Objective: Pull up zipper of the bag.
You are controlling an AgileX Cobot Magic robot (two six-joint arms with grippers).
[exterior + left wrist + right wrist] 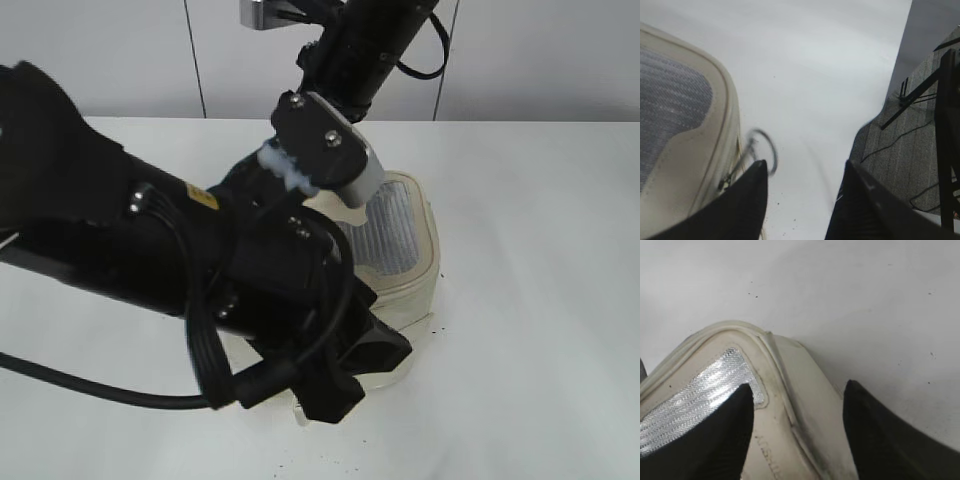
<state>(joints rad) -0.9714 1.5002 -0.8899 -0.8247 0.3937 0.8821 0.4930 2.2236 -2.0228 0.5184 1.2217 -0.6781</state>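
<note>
- Exterior view: the bag (pixel 405 250) sits mid-table, largely hidden by both arms; claw openings cannot be told here.
- Left wrist view: the left claw (pixel 805 200) gapes wide, holding nothing; the zipper (pixel 735 167) pull ring hangs at its 10 o'clock, just beside one finger.
- Right wrist view: the right claw (pixel 797 432) is spread wide over the bag's corner, gripping nothing.

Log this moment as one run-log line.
left gripper: open, beside zipper pull ring | right gripper: open, straddling bag corner | zipper: not gripped

White table (pixel 530 380); grey carpet (pixel 900 145) with cables.
</note>
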